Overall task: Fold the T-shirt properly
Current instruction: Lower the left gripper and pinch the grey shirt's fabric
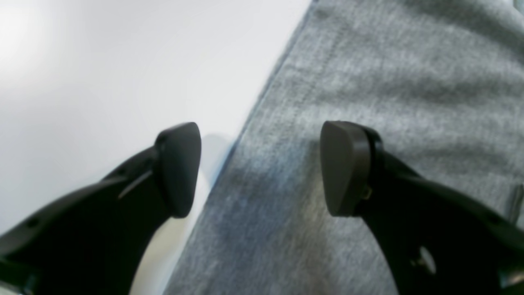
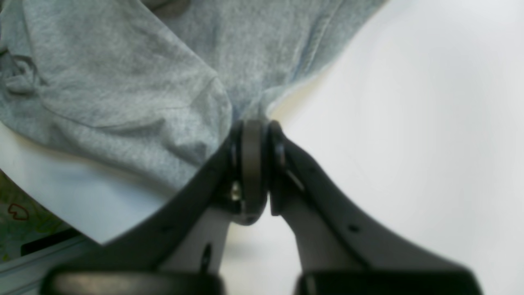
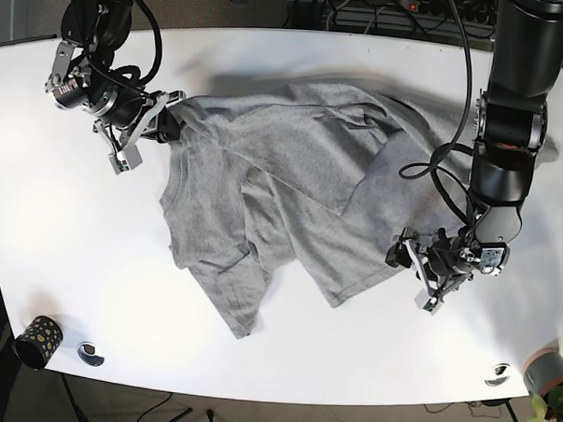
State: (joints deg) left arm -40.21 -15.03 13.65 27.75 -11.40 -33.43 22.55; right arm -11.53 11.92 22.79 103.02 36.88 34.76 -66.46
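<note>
So the crumpled grey cotton T-shirt (image 3: 292, 193) is spread unevenly across the middle of the white bench (image 3: 74, 258), with folds and one part flopped toward the front edge. The right gripper (image 2: 254, 123) has its fingers pressed together, pinching the shirt's edge at the far left. The left gripper (image 1: 260, 168) sits at the shirt's right edge, fingers spread wide, looks like just above the fabric. A small dark patterned cup (image 3: 37, 341) stands near the front-left corner.

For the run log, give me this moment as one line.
right gripper: shut on grey T-shirt edge | left gripper: open, straddling shirt hem | shirt: crumpled, unfolded on white table
</note>
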